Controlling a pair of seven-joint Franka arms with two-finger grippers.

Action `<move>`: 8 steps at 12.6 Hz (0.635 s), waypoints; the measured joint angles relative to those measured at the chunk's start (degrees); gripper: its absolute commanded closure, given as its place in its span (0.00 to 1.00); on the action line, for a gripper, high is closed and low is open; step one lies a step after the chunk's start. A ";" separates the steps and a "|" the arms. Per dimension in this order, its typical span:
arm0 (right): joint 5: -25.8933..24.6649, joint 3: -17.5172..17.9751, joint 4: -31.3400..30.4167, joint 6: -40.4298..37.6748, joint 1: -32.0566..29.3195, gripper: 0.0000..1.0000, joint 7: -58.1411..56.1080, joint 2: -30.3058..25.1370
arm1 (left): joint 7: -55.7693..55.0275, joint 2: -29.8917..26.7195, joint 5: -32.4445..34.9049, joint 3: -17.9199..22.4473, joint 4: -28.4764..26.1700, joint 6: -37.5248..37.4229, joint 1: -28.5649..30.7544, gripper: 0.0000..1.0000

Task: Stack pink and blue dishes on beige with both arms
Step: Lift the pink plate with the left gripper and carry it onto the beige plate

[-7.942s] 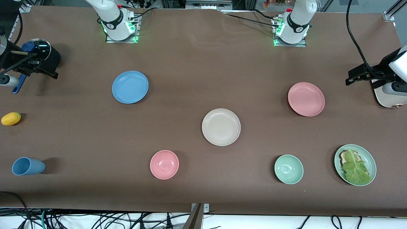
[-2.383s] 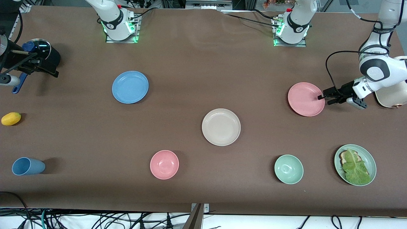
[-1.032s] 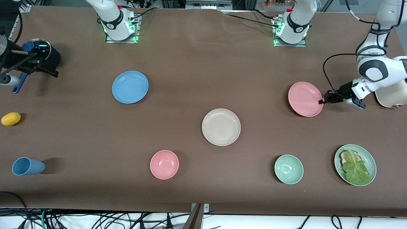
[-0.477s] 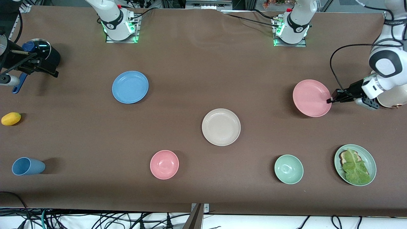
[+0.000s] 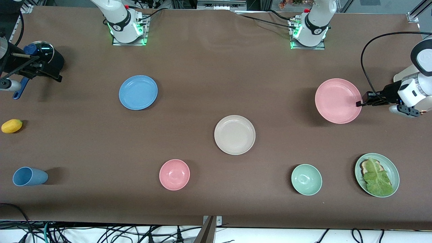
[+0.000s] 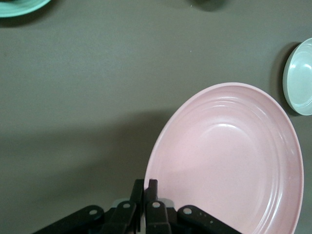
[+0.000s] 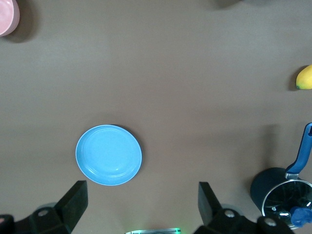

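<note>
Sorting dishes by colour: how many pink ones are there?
2. The pink plate hangs off the table in the left gripper, at that arm's end; the pink bowl sits nearer the camera than the beige plate.

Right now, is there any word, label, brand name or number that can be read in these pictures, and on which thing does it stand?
None can be read.
Base of each arm: a small dark round mark, too small to read.
Pink plate, blue plate, beige plate: plain, no print.
</note>
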 measured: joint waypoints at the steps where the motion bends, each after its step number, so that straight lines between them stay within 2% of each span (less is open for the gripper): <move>1: 0.00 0.01 0.00 0.00 0.00 0.00 0.00 0.00 | -2.37 -0.11 1.02 -1.12 1.40 -1.17 -0.05 1.00; 5: 0.01 0.02 0.00 0.00 0.00 0.00 0.00 0.00 | -12.57 -0.58 3.62 -6.57 6.78 -5.46 -0.19 1.00; 8: 0.01 0.02 0.00 0.00 0.00 0.00 0.00 0.00 | -18.21 -0.73 3.68 -10.38 8.52 -6.40 -0.27 1.00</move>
